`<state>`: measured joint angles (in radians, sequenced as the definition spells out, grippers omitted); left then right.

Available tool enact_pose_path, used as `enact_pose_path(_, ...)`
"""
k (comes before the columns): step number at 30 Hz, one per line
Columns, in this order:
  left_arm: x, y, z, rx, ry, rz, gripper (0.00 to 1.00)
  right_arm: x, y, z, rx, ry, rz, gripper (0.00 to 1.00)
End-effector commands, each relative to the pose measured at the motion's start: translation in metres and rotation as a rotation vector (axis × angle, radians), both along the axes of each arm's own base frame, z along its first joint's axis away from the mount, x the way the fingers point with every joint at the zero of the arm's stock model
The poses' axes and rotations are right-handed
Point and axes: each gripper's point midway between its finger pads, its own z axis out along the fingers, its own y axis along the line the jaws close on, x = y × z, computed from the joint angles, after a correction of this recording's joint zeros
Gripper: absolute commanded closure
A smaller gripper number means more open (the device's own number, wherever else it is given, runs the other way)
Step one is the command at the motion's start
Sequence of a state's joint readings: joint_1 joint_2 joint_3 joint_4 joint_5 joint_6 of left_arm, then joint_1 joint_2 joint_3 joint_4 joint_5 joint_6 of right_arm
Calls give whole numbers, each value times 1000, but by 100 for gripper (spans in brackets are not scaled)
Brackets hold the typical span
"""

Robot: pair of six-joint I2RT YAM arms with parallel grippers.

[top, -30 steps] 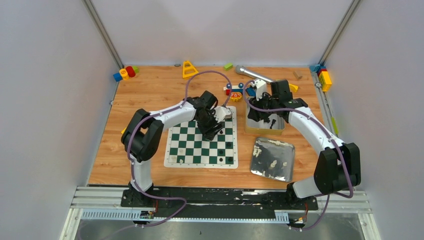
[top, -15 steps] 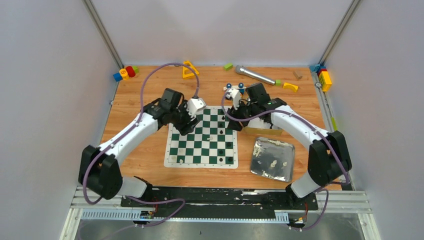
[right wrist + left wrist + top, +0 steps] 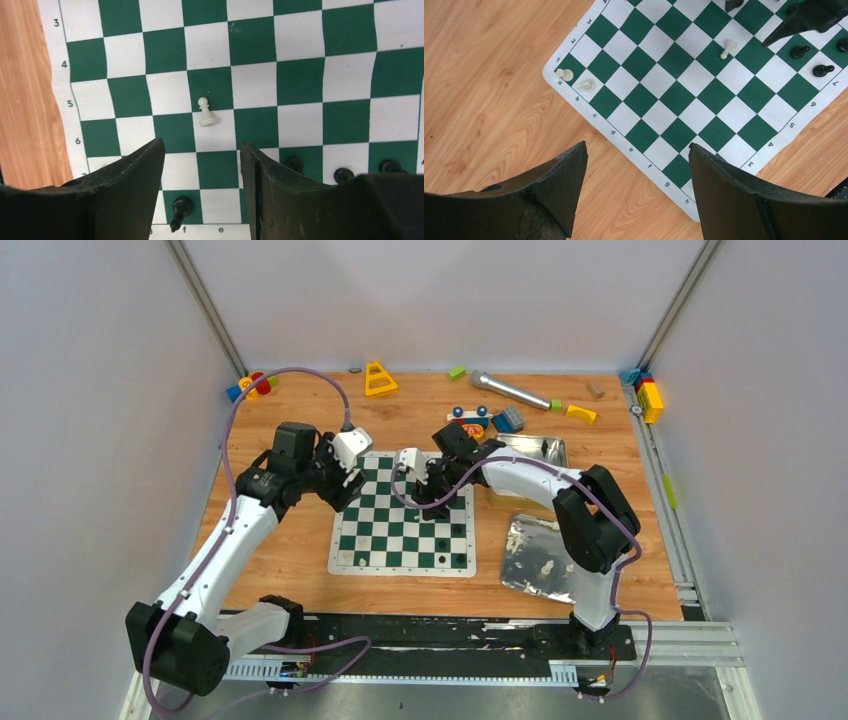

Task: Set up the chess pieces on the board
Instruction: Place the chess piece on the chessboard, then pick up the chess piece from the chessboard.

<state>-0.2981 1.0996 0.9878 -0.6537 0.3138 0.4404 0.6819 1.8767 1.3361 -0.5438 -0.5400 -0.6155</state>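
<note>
1. Chess pieces are in neither gripper: the left gripper (image 3: pixel 638 146) hangs spread wide and empty, just beside the board's (image 3: pixel 674 105) left edge.
2. Right gripper (image 3: pixel 202 144) is parted too, nothing between its fingers, out over mid-board.
3. White pawn (image 3: pixel 205 114) lies on its side just past those tips.
4. Black pieces (image 3: pixel 342 174) line the board's right edge, and two white ones (image 3: pixel 565 75) hold its near-left corner.
5. Board lies mid-desk (image 3: pixel 410 405), and a tin (image 3: pixel 520 540) holding white pieces sits to its right.
</note>
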Motion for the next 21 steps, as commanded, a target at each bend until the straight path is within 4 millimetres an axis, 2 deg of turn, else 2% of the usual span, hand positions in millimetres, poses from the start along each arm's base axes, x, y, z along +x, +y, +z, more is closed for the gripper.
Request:
enact_pose_path(1, -4, 1, 7, -19, -15, 0, 18, 14, 14, 0, -5, -94, 89, 41)
enact_pose_path(8, -3, 4, 8, -12, -25, 10, 18, 14, 18, -20, -44, -111, 142, 43)
enact_pose_path(21, 0, 7, 5, -1, -18, 17, 18, 12, 24, -31, -63, -127, 177, 48)
